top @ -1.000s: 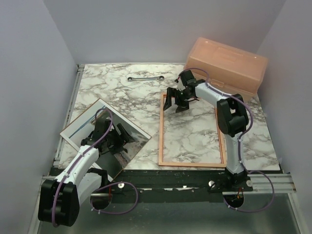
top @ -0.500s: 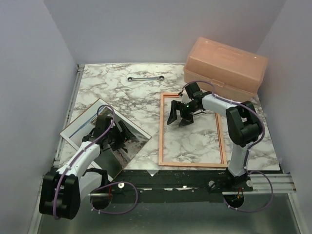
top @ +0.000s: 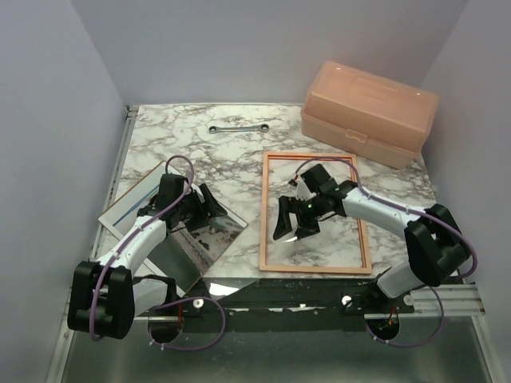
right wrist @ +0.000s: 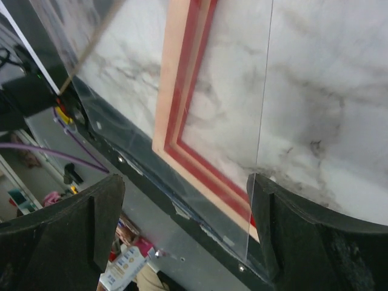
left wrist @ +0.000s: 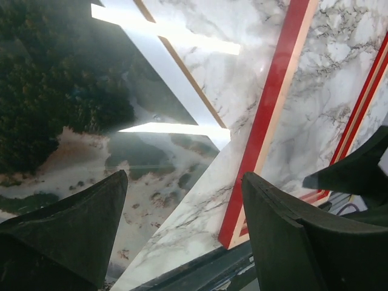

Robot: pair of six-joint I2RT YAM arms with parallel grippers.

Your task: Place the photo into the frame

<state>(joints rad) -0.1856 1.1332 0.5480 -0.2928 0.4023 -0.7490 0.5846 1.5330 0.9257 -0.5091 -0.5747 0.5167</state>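
The frame [top: 263,215] lies flat at centre-right, pale orange back up, with red on its inner edge. It also shows in the left wrist view [left wrist: 267,121] and the right wrist view [right wrist: 173,97]. The photo [top: 128,209], with a white edge and a blue line, lies at the left under a glossy reflecting sheet [top: 209,239]. Its dark grey-green image shows in the left wrist view [left wrist: 54,91]. My left gripper [top: 204,209] hovers open over that stack's right corner [left wrist: 182,236]. My right gripper [top: 293,230] is open and empty inside the frame's near half [right wrist: 182,236].
A pink plastic box [top: 369,112] stands at the back right. A wrench [top: 238,128] lies at the back. A clear pane's edge [right wrist: 260,121] runs down beside my right finger. The table's dark near edge [top: 303,289] is close below the frame.
My right gripper has moved from the frame's far end toward its near end, staying open. My left gripper has shifted slightly farther along the stack. The frame has not moved.
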